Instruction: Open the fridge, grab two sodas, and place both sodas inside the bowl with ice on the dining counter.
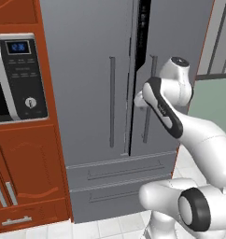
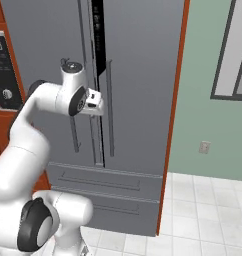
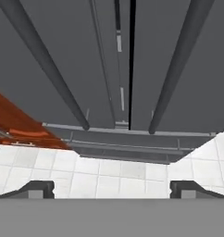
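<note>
In front of my jaws stands the fridge [image 1: 91, 93], and what matters now is the pair of thin bar handles on its two upper doors. Both bars run vertical, long axis up and down, one on each side of the middle seam. In the left base view the left door handle [image 1: 112, 100] is free to see, while the right door handle [image 1: 147, 116] is partly behind my forearm. My gripper [image 3: 111, 187] is close before the seam, about at the middle height of the bars. In the hand view I look down along the doors: the two bars run away from me to their lower ends, with the seam between them, and the lower drawers [image 3: 127, 146] and the white floor tiles [image 3: 86, 173] beyond.

My two finger tips [image 3: 37, 189] stand wide apart and hold nothing. The right door is shut; the dark strip at the top is the fridge's control panel.

My elbow is bent and raised, the forearm reaching forward and left from the base, the hand pointing downward near the doors. I judge the next move needs me to shift sideways so that one bar comes between the fingers.
</note>
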Robot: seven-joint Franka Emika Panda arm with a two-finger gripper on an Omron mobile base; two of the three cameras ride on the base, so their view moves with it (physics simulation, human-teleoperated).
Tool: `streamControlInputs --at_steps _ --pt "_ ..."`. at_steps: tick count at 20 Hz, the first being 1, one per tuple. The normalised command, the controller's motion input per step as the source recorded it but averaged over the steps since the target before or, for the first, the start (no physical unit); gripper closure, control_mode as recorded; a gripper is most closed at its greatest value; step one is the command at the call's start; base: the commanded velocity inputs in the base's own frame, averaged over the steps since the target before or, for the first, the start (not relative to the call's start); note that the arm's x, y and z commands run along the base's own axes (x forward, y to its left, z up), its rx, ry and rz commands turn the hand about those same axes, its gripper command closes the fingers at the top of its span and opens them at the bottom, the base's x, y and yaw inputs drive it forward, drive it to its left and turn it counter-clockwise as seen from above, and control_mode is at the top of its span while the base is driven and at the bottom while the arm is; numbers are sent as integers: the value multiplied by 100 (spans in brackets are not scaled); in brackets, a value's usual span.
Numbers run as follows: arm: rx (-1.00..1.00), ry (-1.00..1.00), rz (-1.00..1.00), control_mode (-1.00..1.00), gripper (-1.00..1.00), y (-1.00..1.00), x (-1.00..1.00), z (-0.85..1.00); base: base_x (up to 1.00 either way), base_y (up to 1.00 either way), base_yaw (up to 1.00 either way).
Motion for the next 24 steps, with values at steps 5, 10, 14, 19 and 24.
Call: streamControlInputs --at_steps 5,10,14,19,24 --pt "-2 -40 2 -100 -100 0 43 -19 0 0 0" --pt "-9 -18 -9 -100 -100 0 6 11 0 0 0" --pt "-10 -4 -16 -100 -100 -12 14 15 0 0 0" --pt "-2 0 -10 -100 -100 -41 38 22 0 0 0" --pt "8 3 1 -100 -100 -44 47 25 0 0 0"
